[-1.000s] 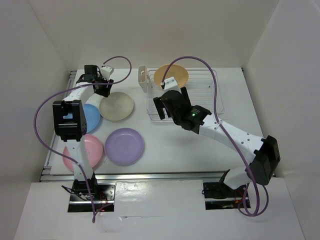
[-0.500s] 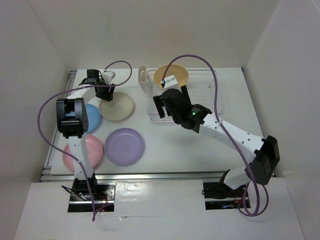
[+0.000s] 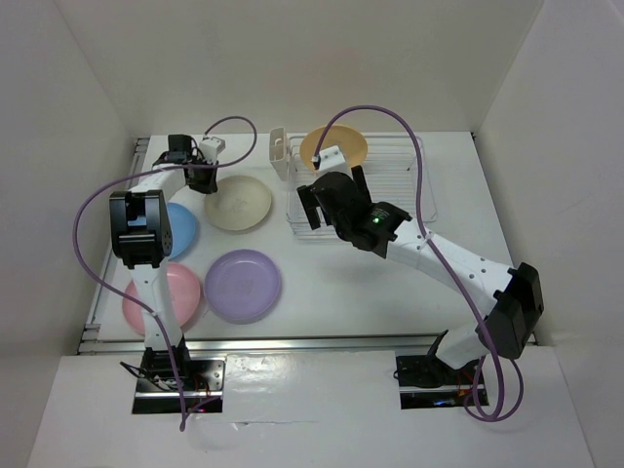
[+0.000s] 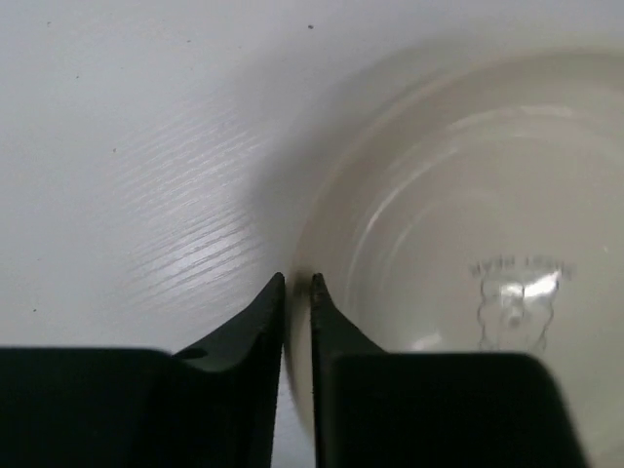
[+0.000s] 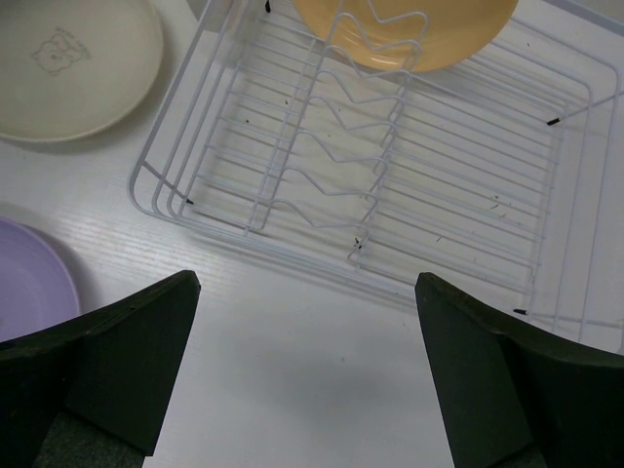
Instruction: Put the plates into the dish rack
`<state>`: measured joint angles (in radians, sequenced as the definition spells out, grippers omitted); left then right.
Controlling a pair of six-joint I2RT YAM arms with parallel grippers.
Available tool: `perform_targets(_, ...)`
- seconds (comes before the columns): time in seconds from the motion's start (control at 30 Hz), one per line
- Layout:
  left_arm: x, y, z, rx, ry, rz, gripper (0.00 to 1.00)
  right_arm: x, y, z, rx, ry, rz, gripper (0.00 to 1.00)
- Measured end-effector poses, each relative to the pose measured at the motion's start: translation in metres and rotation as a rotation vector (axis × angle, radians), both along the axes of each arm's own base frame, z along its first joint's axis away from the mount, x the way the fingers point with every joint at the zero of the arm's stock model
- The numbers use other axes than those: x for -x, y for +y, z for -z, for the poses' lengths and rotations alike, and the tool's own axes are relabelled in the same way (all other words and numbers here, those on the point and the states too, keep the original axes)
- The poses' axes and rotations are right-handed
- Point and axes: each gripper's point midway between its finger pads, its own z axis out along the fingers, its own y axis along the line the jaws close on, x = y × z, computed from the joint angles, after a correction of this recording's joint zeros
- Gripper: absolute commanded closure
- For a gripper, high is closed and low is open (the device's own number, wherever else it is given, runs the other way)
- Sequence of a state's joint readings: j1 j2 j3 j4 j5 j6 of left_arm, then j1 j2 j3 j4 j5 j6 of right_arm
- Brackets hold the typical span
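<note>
Our left end effector (image 4: 297, 283) is pinched nearly shut on the far-left rim of the cream plate (image 3: 239, 203), with one finger on either side of the lip. The plate lies flat on the surface (image 3: 331, 283), just left of the dish rack (image 3: 419, 175). Our right end effector (image 5: 304, 281) hangs over the rack's near edge with its fingers spread wide and nothing between them.

The yellow-orange plate (image 3: 346, 146) stands in the rack's far slots. The light blue plate (image 3: 183, 229), pink plate (image 3: 185, 292) and lilac plate (image 3: 243, 285) lie flat on the left, outside the rack.

The grip worries us most. It takes only a thin bite of a smooth plastic lip, so we expect the plate could pivot or slide out once its weight comes off the surface. The way into the rack is also tight. The cutlery holder (image 3: 280, 153) stands at the rack's far-left end, and our right arm covers the open slots. A swinging plate could catch either one, or tip sideways between the slot wires.
</note>
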<state>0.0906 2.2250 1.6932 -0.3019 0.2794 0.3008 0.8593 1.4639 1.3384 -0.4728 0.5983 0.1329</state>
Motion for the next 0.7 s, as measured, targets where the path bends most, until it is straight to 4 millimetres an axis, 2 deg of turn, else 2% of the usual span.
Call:
perform_targets(0.03, 0.0, -0.002, -0.002, 0.016, -0.001, 0.004, 0.98, 0.0, 0.0, 0.0, 0.0, 0.0, 0.0, 0.0)
perform_targets(0.07, -0.001, -0.004, -0.003, 0.027, -0.002, 0.002, 1.0, 0.0, 0.0, 0.0, 0.0, 0.0, 0.0, 0.0)
perform_targets(0.37, 0.0, -0.018, -0.009, 0.116, 0.004, 0.021, 1.0, 0.0, 0.0, 0.0, 0.0, 0.0, 0.0, 0.0)
perform_targets(0.47, -0.002, -0.024, -0.018, 0.138, -0.005, 0.033, 1.0, 0.0, 0.0, 0.0, 0.0, 0.0, 0.0, 0.0)
perform_targets(0.6, -0.011, -0.028, -0.05, 0.078, -0.081, 0.045, 1.0, 0.0, 0.0, 0.0, -0.002, -0.001, 0.0, 0.0)
perform_targets(0.7, -0.026, -0.023, -0.094, -0.021, -0.188, 0.007, 1.0, 0.0, 0.0, 0.0, -0.003, -0.002, -0.001, 0.0)
